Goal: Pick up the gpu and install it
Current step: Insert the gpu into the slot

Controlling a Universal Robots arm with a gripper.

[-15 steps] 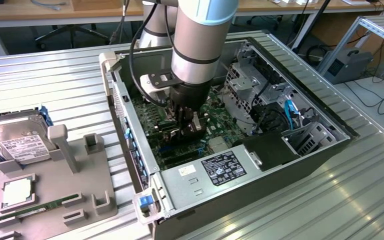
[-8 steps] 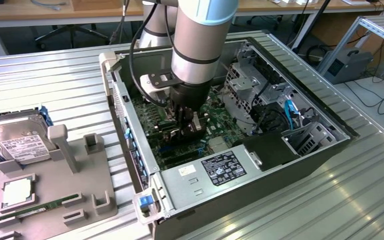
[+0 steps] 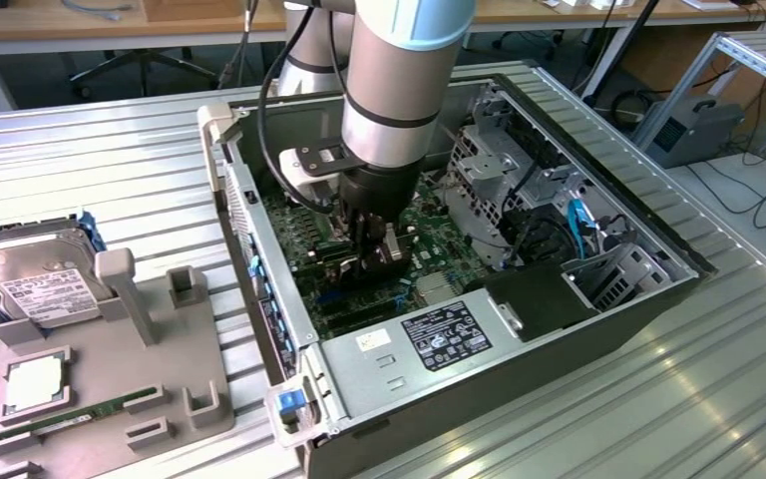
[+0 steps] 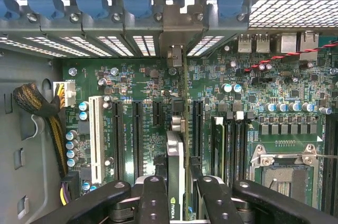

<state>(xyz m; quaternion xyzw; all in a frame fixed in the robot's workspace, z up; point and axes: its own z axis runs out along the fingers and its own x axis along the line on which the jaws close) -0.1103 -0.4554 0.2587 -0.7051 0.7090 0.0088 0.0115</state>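
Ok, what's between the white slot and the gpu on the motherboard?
In the wrist view, empty black slots lie side by side between the white slot and the gpu.

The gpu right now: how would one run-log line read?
hand: shut on gpu | gpu: edge-on above motherboard slots | place: inside computer case

Nvidia logo on gpu point(image 4: 174, 182) (edge)

The tool point(image 4: 174, 195) hides the gpu's point(image 4: 176, 155) lower end.
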